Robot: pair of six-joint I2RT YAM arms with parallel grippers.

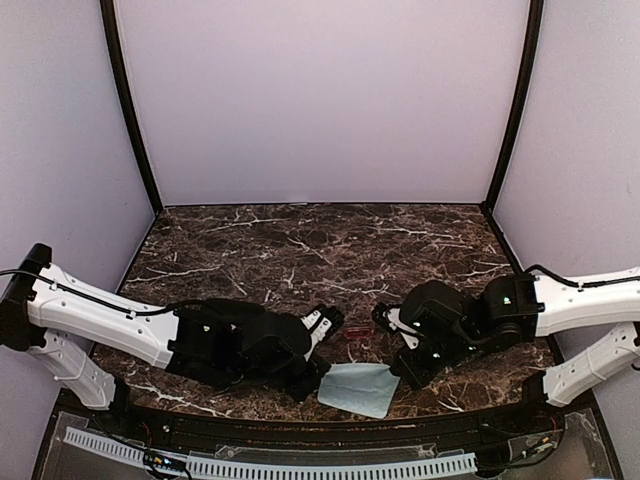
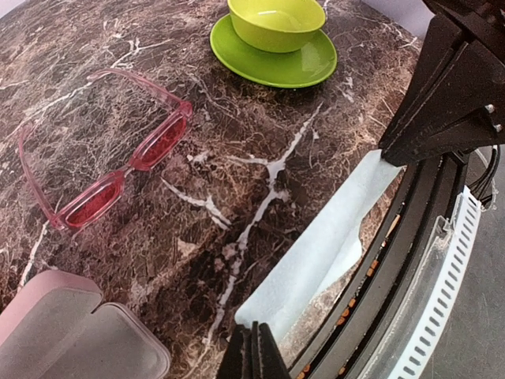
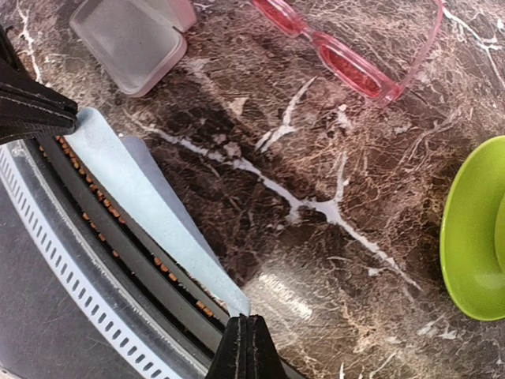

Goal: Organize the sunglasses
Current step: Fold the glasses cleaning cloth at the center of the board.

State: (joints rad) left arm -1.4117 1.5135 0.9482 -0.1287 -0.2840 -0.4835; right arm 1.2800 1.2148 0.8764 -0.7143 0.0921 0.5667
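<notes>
One pair of pink sunglasses lies near an open pink case

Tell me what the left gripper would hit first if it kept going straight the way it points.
Probably the marble table ahead of the left gripper; the light blue cloth is already held in its fingers.

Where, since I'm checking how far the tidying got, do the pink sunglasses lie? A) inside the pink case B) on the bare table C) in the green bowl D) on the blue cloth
B: the pink sunglasses lie unfolded on the table, apart from the open case, the bowl and the cloth.
</notes>
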